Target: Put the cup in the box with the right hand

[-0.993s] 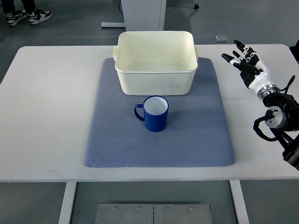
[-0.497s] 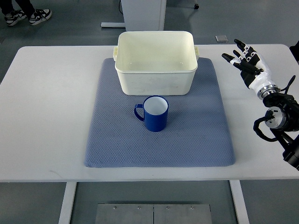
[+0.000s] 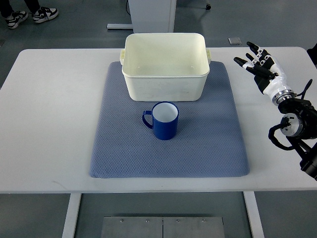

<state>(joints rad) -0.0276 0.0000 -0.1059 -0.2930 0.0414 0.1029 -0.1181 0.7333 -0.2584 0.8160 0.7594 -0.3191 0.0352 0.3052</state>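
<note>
A blue cup (image 3: 163, 121) with a white inside stands upright on the grey-blue mat (image 3: 168, 148), its handle pointing left. Right behind it sits the cream plastic box (image 3: 165, 84), with nothing inside it. My right hand (image 3: 257, 64) hovers over the table's right side, level with the box and well to the right of the cup. Its fingers are spread and hold nothing. The left arm does not show.
The white table (image 3: 49, 109) carries only the mat, box and cup. A person's shoes (image 3: 29, 15) stand on the floor at the top left. A white cabinet base (image 3: 151, 12) is behind the table.
My right hand has barely shifted. The person's shoes at the top left have moved slightly.
</note>
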